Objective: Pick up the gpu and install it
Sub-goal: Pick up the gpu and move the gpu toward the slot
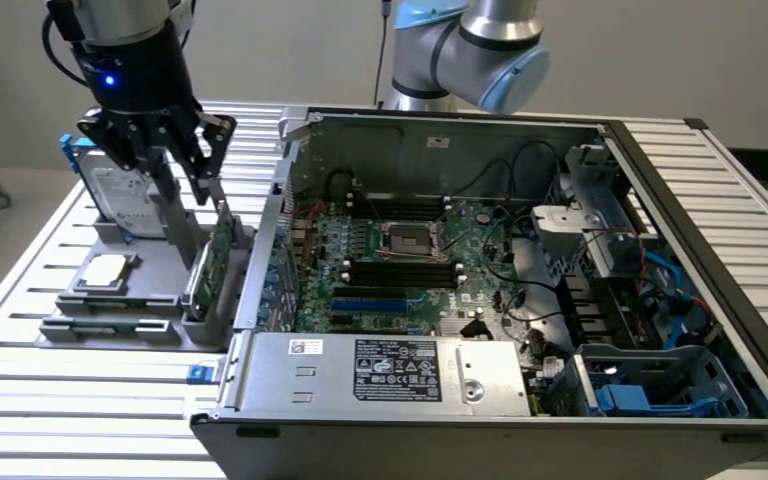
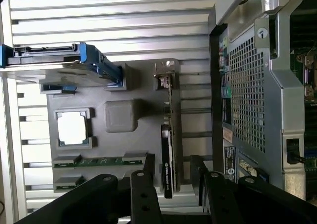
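Observation:
The gpu (image 1: 211, 262) stands on its long edge in a grey holder tray (image 1: 71, 335), just outside the open computer case at the exterior view's left. From the wrist view the gpu (image 2: 168, 149) is a thin black and green card with its silver bracket at the far end. My gripper (image 1: 171, 185) hangs just above the card. Its jaws are open. In the wrist view the gripper (image 2: 172, 157) has one black finger (image 2: 143, 184) on each side of the card's line, with nothing gripped.
The tray (image 2: 121, 117) also holds a hard drive in a blue frame (image 2: 59, 65), a processor chip (image 2: 73, 127) and a memory stick (image 2: 99, 160). The open case (image 1: 491, 280) shows the motherboard with blue slots (image 1: 371, 300). Its metal wall (image 2: 252, 85) stands close beside the card.

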Action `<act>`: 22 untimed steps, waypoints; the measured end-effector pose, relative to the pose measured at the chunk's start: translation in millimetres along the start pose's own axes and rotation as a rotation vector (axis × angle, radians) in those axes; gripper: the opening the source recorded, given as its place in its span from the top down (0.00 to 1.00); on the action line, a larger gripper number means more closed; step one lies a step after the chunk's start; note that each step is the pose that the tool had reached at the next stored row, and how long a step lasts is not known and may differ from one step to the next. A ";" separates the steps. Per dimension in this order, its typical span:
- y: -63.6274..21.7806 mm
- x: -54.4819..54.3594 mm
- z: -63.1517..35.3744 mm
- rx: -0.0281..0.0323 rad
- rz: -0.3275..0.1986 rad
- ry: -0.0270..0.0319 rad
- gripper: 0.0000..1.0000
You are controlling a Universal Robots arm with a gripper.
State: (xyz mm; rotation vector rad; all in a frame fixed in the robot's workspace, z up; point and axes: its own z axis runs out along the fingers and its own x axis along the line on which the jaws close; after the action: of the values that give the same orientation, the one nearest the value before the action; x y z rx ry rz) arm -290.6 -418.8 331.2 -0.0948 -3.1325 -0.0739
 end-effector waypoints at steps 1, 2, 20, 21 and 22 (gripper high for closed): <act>-0.2 0.1 1.8 0.0001 -0.002 0.0001 0.58; -0.4 0.2 3.6 0.0001 -0.005 0.0002 0.58; -3.4 3.8 36.3 0.0004 -0.042 0.0021 0.58; -3.5 3.9 38.1 0.0003 -0.042 0.0020 0.58; -3.6 4.0 39.8 0.0004 -0.042 0.0021 0.58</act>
State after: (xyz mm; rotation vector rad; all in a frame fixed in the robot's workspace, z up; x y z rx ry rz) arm -295.0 -420.2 291.3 -0.0283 -3.1327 -0.0735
